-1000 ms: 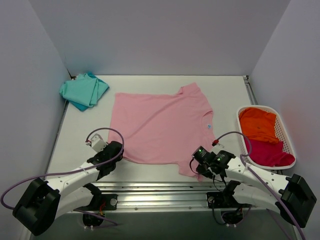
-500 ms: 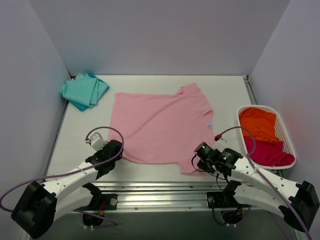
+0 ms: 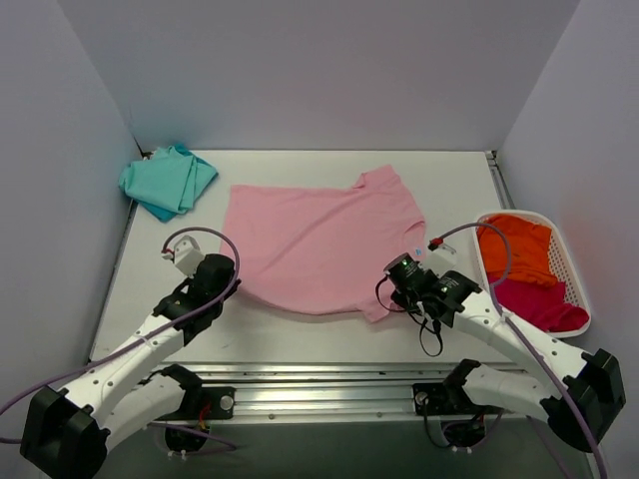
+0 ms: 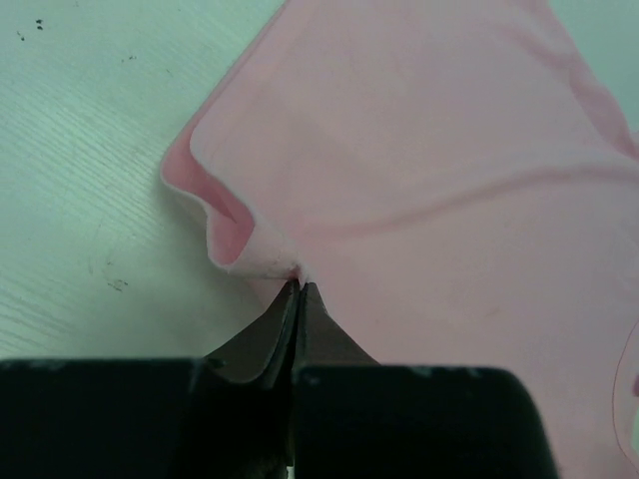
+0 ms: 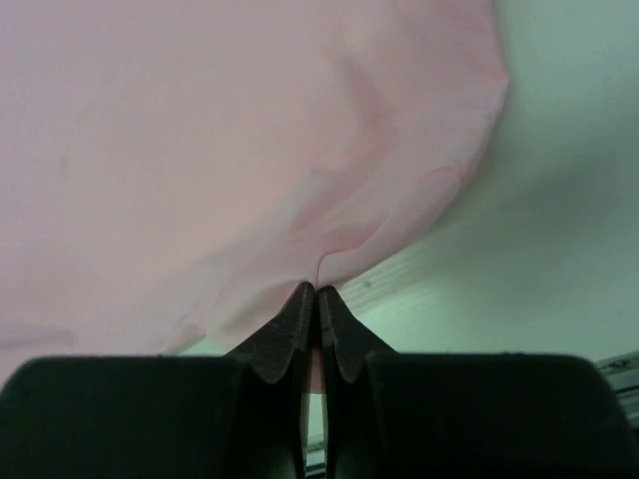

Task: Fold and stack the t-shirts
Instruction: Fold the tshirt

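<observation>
Top external: the soft light pink short-sleeved t-shirt (image 3: 319,244) is laid flat mid-table, its near corners pinched tight by the left gripper (image 4: 298,286) and right gripper (image 5: 317,290), which should be lifted level and carried across together.

From overhead I can't see the fingertips of the left gripper (image 4: 298,286) at 8 o'clock or the right gripper (image 5: 317,291) at 4 o'clock. Each sits beneath its own wrist housing, which also covers the near corners of the pink shirt (image 3: 319,244). Both wrist cameras crop that shirt, the left at its top and right edges and the right at its top and left edges, and the right view is soft. The small mark (image 3: 415,249) by the collar is too tiny to read, and in the basket (image 3: 576,279) at 3 o'clock the orange shirt (image 3: 517,249) and magenta shirt (image 3: 539,304) are heaped, so I can't make out their shapes.
</observation>
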`<action>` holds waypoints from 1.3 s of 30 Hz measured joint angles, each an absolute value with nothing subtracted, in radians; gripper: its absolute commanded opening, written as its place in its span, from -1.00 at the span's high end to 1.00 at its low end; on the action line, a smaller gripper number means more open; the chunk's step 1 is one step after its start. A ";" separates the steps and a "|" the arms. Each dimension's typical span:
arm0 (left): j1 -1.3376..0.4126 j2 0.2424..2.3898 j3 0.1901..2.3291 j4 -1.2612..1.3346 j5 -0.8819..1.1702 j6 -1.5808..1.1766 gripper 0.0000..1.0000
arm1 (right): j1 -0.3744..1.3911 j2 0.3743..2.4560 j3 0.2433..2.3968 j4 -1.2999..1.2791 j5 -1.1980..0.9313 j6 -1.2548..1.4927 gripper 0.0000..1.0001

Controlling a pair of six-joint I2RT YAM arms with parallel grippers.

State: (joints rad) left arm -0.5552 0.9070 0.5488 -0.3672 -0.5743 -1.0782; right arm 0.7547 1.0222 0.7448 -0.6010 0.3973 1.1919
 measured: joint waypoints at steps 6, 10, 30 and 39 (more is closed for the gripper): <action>-0.487 0.987 0.591 -0.352 -0.538 -1.031 0.95 | 0.605 1.093 0.781 -0.514 0.406 1.108 1.00; -0.444 1.055 0.606 -0.324 -0.505 -1.007 0.95 | 0.544 1.172 0.807 -0.451 0.400 1.069 1.00; -0.265 1.515 0.826 -0.119 -0.364 -0.886 0.95 | 0.416 1.677 1.121 -0.296 0.377 1.006 1.00; -0.199 1.747 0.930 -0.003 -0.289 -0.842 -0.55 | 0.318 1.800 1.152 -0.282 0.395 0.999 -0.99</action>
State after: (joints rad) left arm -0.1993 1.7466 0.9302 -0.0029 -0.2893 -0.8425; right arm 0.3183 1.7996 1.1522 -0.2817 0.3950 0.9993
